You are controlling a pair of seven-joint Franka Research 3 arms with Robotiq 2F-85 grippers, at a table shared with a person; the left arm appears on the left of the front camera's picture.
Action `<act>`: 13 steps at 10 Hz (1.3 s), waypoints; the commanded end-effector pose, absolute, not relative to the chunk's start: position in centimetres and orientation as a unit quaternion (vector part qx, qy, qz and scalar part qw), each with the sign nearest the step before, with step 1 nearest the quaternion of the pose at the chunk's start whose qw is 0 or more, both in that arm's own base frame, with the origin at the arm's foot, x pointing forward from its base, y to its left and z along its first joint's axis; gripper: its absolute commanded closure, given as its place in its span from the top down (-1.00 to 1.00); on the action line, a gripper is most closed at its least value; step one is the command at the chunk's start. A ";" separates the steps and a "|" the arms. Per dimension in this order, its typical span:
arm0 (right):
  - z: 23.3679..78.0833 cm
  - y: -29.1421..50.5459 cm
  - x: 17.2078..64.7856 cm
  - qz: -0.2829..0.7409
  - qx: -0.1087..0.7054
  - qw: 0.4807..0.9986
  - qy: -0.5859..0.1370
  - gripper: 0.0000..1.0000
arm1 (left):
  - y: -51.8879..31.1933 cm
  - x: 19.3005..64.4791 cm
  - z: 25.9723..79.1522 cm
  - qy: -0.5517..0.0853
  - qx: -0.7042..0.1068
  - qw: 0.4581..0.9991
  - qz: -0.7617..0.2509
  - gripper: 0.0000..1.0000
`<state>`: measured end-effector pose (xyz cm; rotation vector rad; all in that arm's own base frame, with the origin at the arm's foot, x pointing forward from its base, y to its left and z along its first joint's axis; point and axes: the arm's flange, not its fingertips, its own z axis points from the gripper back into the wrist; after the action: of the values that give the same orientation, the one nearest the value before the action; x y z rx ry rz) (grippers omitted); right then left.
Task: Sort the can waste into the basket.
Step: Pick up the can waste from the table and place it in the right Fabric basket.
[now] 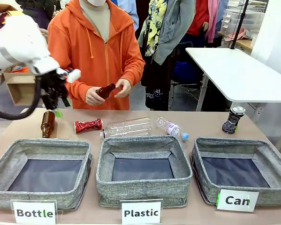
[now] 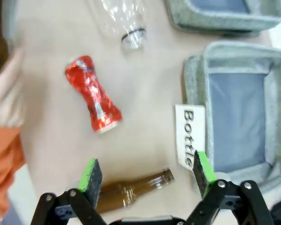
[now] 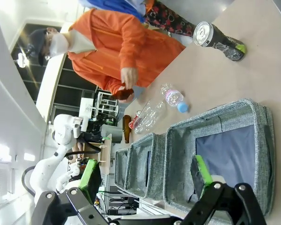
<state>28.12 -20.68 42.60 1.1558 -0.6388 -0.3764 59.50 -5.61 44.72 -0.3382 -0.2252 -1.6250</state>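
Observation:
A crushed red can lies on the table behind the "Bottle" bin; in the left wrist view this red can lies ahead of my open left gripper. That left gripper hovers above a brown bottle, holding nothing. A dark crushed can with a silver top stands at the far right, behind the "Can" basket. My open right gripper is held off beside the "Can" basket, with the dark can beyond it.
Bins labelled "Bottle" and "Plastic" stand left and centre. A large clear plastic bottle and a small one lie behind the "Plastic" bin. A person in orange holds a brown bottle over the far edge.

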 end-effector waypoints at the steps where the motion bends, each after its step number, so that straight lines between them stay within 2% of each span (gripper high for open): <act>1: 42.5 -20.9 28.4 -0.165 0.537 0.766 -0.312 1.00 | 3.7 51.1 50.9 -0.167 -0.166 0.674 -0.700 1.00; 4: 42.5 -20.9 28.4 -0.165 0.537 0.766 -0.312 1.00 | 14.8 41.7 53.0 -0.216 -0.186 0.663 -0.692 1.00; 5: 42.5 -20.9 28.4 -0.165 0.537 0.766 -0.312 1.00 | 18.2 38.8 53.3 -0.249 -0.203 0.642 -0.696 1.00; 7: 42.5 -20.9 28.4 -0.165 0.537 0.766 -0.312 1.00 | 25.3 33.3 50.7 -0.359 -0.245 0.616 -0.657 1.00; 10: 42.5 -20.9 28.4 -0.165 0.537 0.766 -0.312 1.00 | 28.3 29.4 45.5 -0.433 -0.283 0.595 -0.615 1.00; 13: 42.5 -20.9 28.4 -0.165 0.537 0.766 -0.312 1.00 | 28.8 28.6 44.0 -0.443 -0.285 0.590 -0.612 1.00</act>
<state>28.15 -20.76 42.53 1.1539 -0.6367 -0.3782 28.60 28.69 43.24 -0.6664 -1.0050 -1.4069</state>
